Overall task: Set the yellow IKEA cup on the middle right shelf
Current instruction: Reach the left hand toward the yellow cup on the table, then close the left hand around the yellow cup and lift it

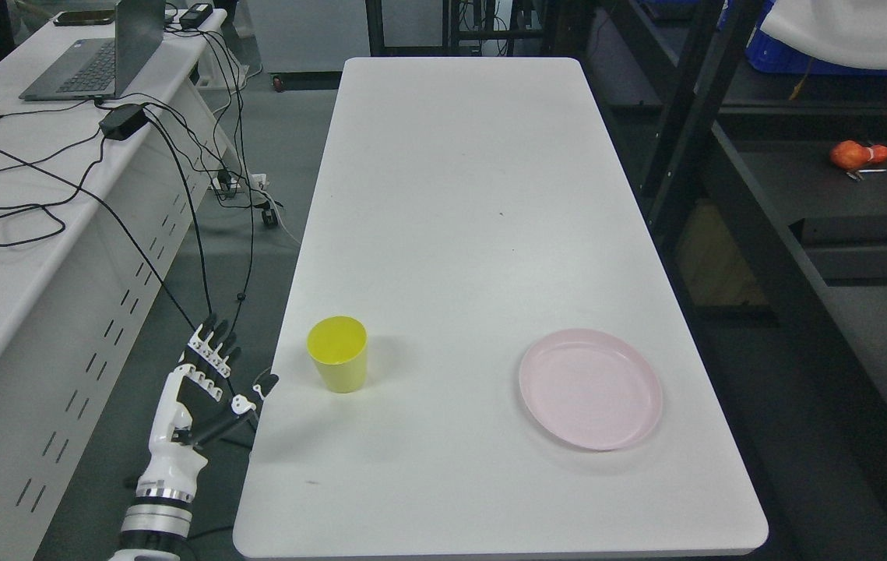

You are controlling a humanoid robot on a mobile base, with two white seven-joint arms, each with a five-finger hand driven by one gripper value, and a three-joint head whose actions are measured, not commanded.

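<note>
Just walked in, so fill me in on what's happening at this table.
The left robot hand is raised beside the white table's left edge, fingers spread and empty, just left of the yellow cup. The cup stands upright, ungrasped. A pink plate lies to its right. The dark shelving stands right of the table.

- Cup (338, 354) stood upright on the table (459, 195), near its left edge, toward the front.
- Plate (590, 388) lay on the same table, right of the cup and well apart from it, slightly nearer the front.
- Left hand (209, 382) hung off the table's left edge, just beside the cup, not touching.
- Desk (15, 234) stood left of the table; laptop (96, 54) sat on its far end.
- Shelving (801, 195) stood right of the table.
</note>
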